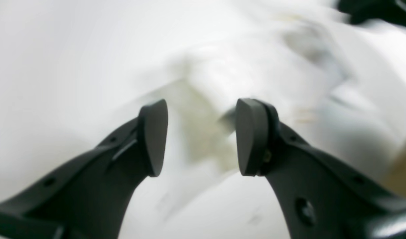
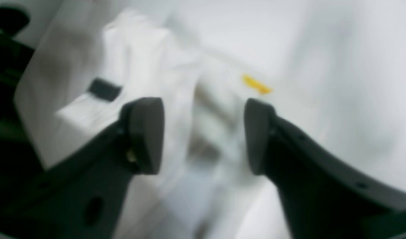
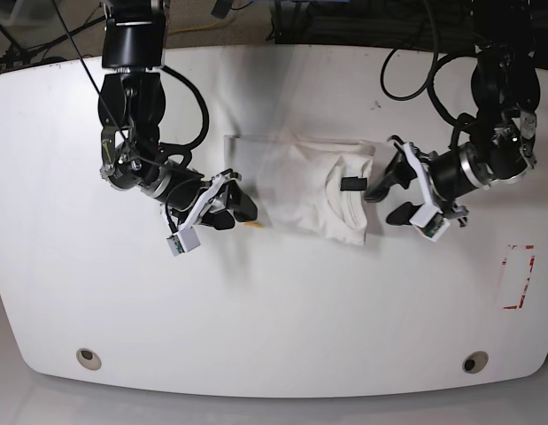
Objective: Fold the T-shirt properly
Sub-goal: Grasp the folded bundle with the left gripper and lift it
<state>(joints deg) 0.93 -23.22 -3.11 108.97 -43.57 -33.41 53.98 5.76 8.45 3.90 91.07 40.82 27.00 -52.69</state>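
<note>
Left wrist view, and it's blurry: the left gripper (image 1: pixel 201 136) has its jaws parted with nothing pinched, the T-shirt (image 1: pixel 222 73) lying just ahead of the tips.

Right wrist view: the right gripper (image 2: pixel 204 134) shows a clear gap too, white cloth of the T-shirt (image 2: pixel 146 63) bunched beyond and behind the gap, collar label off to one side — nothing visibly clamped.

Base view: the T-shirt (image 3: pixel 313 184) sits as a compact folded bundle on the table (image 3: pixel 274 319), between both grippers — left gripper (image 3: pixel 390 193) just beside its collar end, right gripper (image 3: pixel 234 205) just beside the opposite edge. Likely flanking it to tidy the final fold.
</note>
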